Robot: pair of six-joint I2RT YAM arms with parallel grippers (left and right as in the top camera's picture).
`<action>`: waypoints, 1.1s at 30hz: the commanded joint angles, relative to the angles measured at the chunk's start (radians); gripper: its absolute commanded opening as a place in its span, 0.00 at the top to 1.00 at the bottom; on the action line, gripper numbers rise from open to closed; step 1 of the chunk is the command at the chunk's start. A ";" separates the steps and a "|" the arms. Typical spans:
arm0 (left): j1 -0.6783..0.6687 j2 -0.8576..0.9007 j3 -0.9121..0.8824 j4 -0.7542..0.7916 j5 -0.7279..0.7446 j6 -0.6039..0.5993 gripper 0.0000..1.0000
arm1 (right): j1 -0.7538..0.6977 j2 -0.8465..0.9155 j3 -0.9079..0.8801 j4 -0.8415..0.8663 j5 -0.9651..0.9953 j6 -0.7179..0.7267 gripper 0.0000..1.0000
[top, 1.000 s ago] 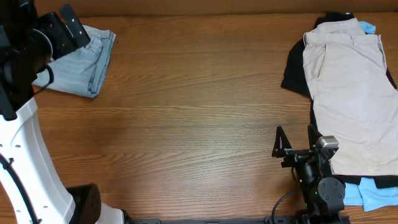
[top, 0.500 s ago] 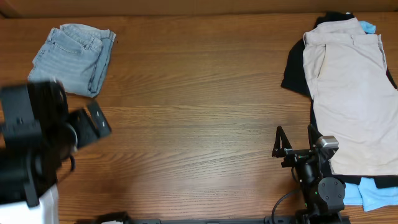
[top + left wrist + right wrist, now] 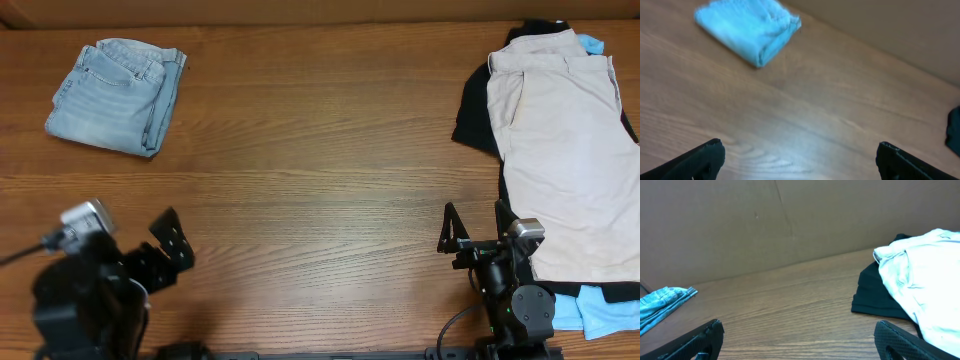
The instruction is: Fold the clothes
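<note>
The light-wash denim shorts (image 3: 115,95) lie folded into a compact bundle at the far left of the table. They also show in the left wrist view (image 3: 747,27) and at the left edge of the right wrist view (image 3: 662,305). My left gripper (image 3: 168,252) is open and empty near the front left edge, well apart from the shorts; in its wrist view (image 3: 800,155) only bare wood lies between the jaws. My right gripper (image 3: 476,228) is open and empty at the front right, over bare wood in its wrist view (image 3: 797,335).
Large beige shorts (image 3: 565,150) lie at the right on a black garment (image 3: 475,120), both also in the right wrist view (image 3: 920,275). A light blue garment (image 3: 600,310) sticks out at the front right corner. A brown wall stands behind the wooden table (image 3: 320,190).
My left arm has pulled back from over the denim shorts at the far left to the front left edge, leaving the shorts folded. The right arm has not moved.
</note>
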State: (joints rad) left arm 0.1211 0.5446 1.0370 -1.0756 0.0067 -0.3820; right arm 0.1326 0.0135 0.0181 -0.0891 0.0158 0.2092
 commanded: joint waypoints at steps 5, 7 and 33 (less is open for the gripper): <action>0.002 -0.192 -0.333 0.187 0.035 -0.080 0.00 | -0.001 -0.011 -0.010 0.008 0.006 0.000 0.00; 0.002 -0.240 -0.416 0.277 0.054 -0.096 0.00 | -0.001 -0.011 -0.010 0.008 0.006 0.000 0.00; -0.081 -0.541 -1.034 1.017 -0.100 -0.116 0.00 | -0.001 -0.011 -0.010 0.008 0.006 0.000 0.00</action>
State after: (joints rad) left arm 0.0452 0.0185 0.0425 -0.0586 -0.0658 -0.4808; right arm 0.1326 0.0139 0.0181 -0.0898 0.0154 0.2089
